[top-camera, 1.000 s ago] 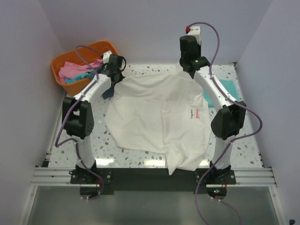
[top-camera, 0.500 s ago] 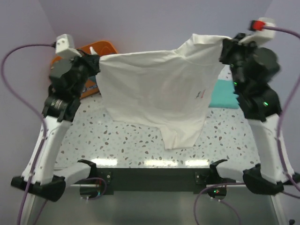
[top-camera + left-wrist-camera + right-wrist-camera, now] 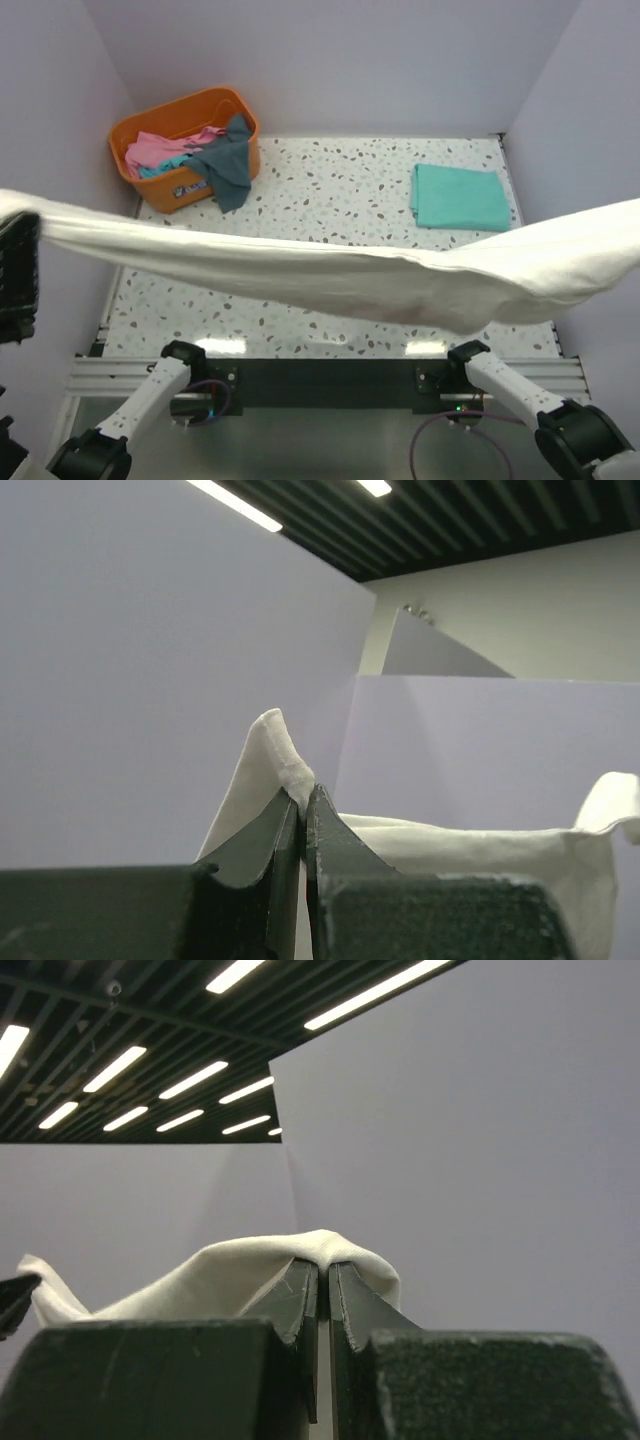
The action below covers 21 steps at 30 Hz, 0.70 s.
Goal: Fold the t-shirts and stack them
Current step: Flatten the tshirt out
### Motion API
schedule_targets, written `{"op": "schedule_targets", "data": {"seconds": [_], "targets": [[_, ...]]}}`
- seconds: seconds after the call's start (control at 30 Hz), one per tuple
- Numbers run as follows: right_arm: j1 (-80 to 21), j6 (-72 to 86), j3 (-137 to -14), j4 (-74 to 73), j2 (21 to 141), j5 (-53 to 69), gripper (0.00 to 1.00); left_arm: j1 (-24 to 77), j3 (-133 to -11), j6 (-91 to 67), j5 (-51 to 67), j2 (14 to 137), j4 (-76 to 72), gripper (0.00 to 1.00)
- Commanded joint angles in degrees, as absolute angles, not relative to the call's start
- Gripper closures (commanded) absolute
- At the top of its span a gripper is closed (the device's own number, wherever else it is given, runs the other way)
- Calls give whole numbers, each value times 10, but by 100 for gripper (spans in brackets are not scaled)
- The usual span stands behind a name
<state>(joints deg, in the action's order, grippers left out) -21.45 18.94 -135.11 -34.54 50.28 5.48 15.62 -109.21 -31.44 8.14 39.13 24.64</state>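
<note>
Cream tee (image 3: 330, 285) stretched aloft — left gripper (image 3: 302, 798), right gripper (image 3: 323, 1268) pinching edges.

Robot lab test cell, not a home. Plain lavender partition walls (image 3: 330, 60) box in a speckled counter (image 3: 340, 200). An aluminium rail (image 3: 110, 375) at the near edge carries the arm bases (image 3: 185, 357) and loose cables (image 3: 413, 450). Wrist views show a black slatted ceiling (image 3: 100, 1020) with strip lights (image 3: 120, 1065), typical of an industrial hall.
</note>
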Motion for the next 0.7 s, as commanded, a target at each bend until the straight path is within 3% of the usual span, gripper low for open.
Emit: {"op": "schedule_targets", "data": {"seconds": [0.0, 0.13, 0.27, 0.53, 0.67], "targets": [[-220, 236, -1364, -365, 480, 100, 100, 138, -1170, -325, 124, 412, 309, 100], [-220, 229, -1364, -356, 471, 63, 100, 120, -1209, -323, 125, 432, 327, 100], [-220, 198, -1349, -375, 503, 4, 100, 113, -1152, -330, 106, 446, 315, 100], [-220, 113, -1085, -279, 602, -264, 100, 114, -824, -332, -72, 506, 200, 100], [-220, 94, -940, -174, 667, -301, 100, 113, -665, -333, -145, 617, 95, 100]]}}
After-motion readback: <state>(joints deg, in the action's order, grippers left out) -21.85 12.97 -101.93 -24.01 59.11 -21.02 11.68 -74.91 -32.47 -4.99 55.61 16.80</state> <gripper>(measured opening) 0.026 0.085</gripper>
